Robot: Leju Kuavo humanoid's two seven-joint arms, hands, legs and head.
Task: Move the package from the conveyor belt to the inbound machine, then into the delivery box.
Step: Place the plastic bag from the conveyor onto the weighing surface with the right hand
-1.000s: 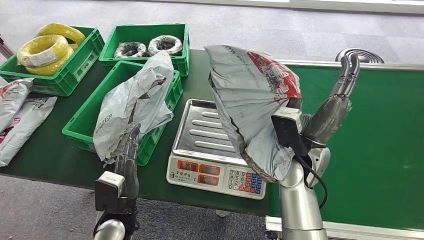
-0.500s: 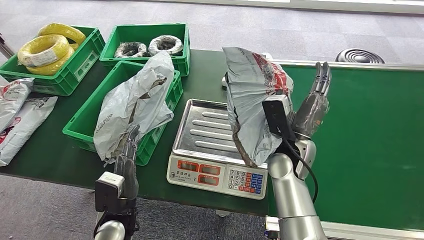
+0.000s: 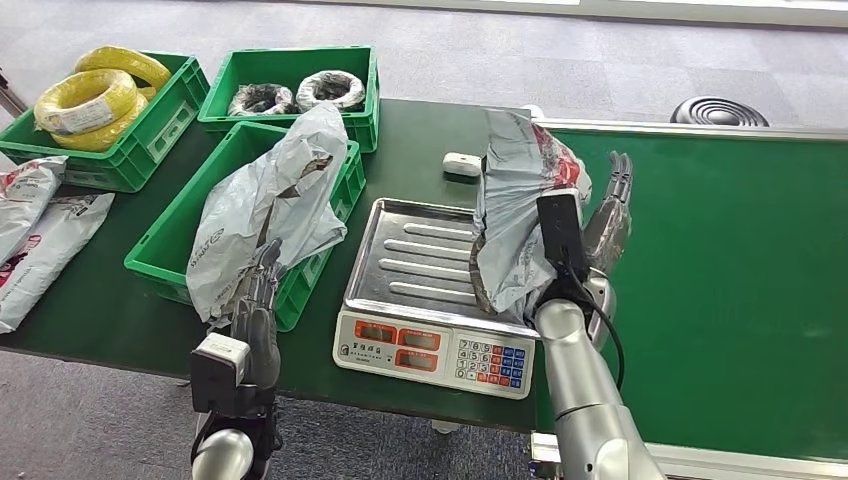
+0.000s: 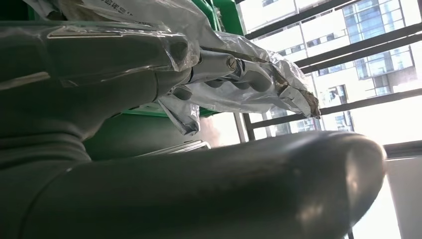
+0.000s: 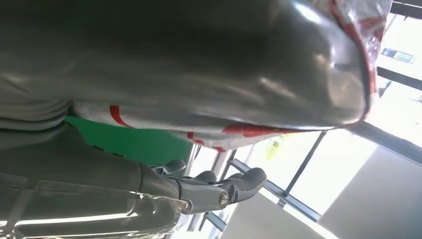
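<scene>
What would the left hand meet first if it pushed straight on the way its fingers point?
Likely the crumpled grey plastic package draped over the near green plastic crate: the left hand points up and away into it, fingertips already at its lower edge.

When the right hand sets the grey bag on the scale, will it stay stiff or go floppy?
Probably floppy: the bag hangs in creased folds beside the right hand and drapes over the edge of the scale. It looks light for its size. Its glossy film may slip, so it could slump sideways.
</scene>
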